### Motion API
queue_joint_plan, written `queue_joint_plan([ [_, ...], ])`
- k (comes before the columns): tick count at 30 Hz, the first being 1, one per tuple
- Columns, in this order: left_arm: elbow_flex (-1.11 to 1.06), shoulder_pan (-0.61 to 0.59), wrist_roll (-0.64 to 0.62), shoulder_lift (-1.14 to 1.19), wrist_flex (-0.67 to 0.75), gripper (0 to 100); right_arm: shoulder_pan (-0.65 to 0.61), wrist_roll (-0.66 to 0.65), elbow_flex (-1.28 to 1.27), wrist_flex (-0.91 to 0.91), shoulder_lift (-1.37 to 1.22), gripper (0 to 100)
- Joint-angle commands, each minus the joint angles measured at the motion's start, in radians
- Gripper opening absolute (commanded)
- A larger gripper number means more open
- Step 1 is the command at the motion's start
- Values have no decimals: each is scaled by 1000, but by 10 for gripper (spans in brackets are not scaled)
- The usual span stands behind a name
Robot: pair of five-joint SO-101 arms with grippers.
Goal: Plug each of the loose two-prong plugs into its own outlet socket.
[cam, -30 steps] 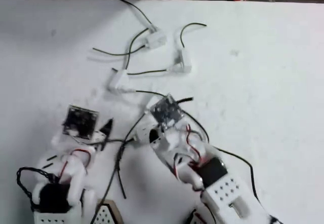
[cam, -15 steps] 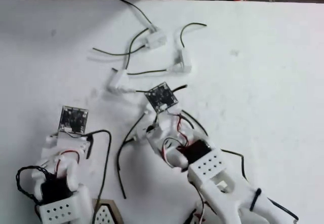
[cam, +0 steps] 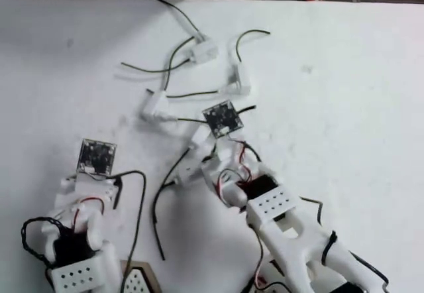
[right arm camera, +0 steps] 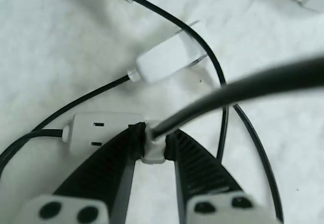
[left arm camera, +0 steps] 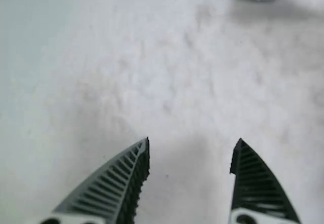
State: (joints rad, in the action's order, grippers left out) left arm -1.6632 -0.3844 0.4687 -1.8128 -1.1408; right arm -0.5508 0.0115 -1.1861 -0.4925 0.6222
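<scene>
My left gripper point(left arm camera: 190, 143) hangs low, jaws spread wide. My right arm point(cam: 278, 217) stretches forward, and my right gripper point(right arm camera: 154, 135) is clamped on a white plug point(right arm camera: 153, 153).

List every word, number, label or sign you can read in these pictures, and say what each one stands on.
There is no readable text in any view.
The outlet socket is plain white with two slots and no lettering.
The loose plug is plain white with no markings visible.
Any print on the left arm's circuit board or the right arm's circuit board is too small to read.
</scene>
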Motion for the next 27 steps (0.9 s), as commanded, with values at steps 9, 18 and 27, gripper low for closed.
queue_joint_plan([
  [9, 3, -7, 8, -8, 23, 260, -36, 5, 130, 4, -1, 16],
  [18, 2, -7, 9, -8, 25, 260, -74, 6, 106, -48, -8, 16],
  [27, 2, -7, 9, -8, 25, 260, -73, 6, 51, -47, -10, 16],
])
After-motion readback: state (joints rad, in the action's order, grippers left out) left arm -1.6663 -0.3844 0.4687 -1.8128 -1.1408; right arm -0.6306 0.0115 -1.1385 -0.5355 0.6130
